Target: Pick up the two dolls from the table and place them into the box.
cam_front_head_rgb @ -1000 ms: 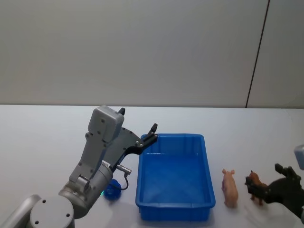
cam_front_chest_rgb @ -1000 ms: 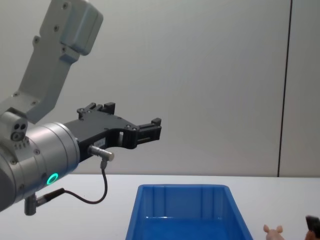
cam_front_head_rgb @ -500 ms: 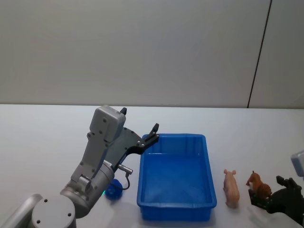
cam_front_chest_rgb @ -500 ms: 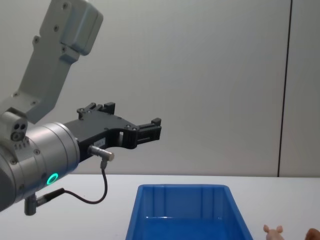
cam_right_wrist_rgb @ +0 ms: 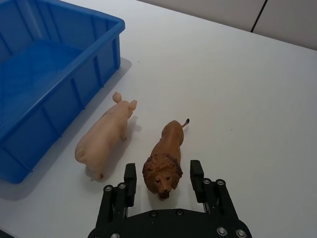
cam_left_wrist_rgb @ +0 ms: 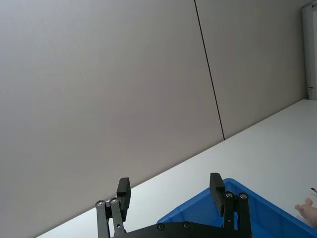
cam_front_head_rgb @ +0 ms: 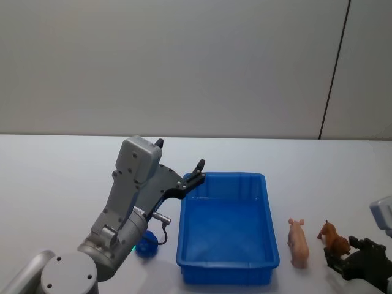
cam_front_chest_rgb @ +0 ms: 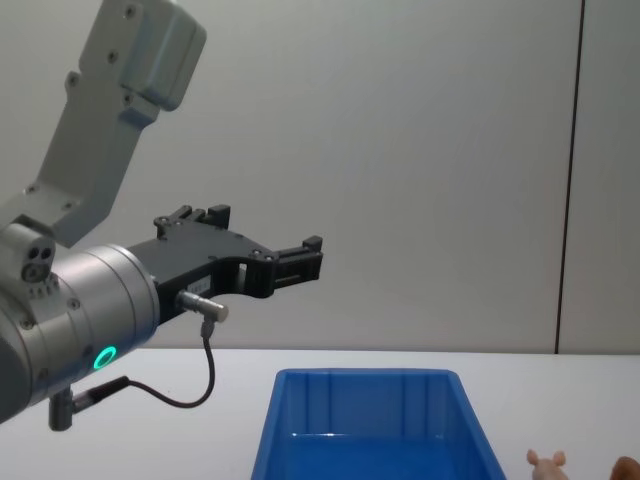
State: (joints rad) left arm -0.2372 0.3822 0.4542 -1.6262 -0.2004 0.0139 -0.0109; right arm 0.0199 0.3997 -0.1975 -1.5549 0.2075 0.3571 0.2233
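Left claw [cam_left_wrist_rgb: 170, 191] at centre-left of the head view, raised off the surface, fingers spread wide, over the far left corner of the blue bin [cam_front_head_rgb: 223, 177]. Bin sits lower centre. Right of it, pink pig [cam_front_head_rgb: 298, 243] just beside the bin's wall; brown lion [cam_front_head_rgb: 334, 239] near the pig, apart. Right claw [cam_right_wrist_rgb: 163, 176] at lower right, fingers parted, flanking the lion's head with narrow gaps. White table [cam_front_head_rgb: 61, 184]; grey wall [cam_front_head_rgb: 184, 61], dark seam [cam_front_head_rgb: 334, 67] upper right.

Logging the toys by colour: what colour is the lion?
Orange-brown, darker brown mane; the lion shows best in the right wrist view.
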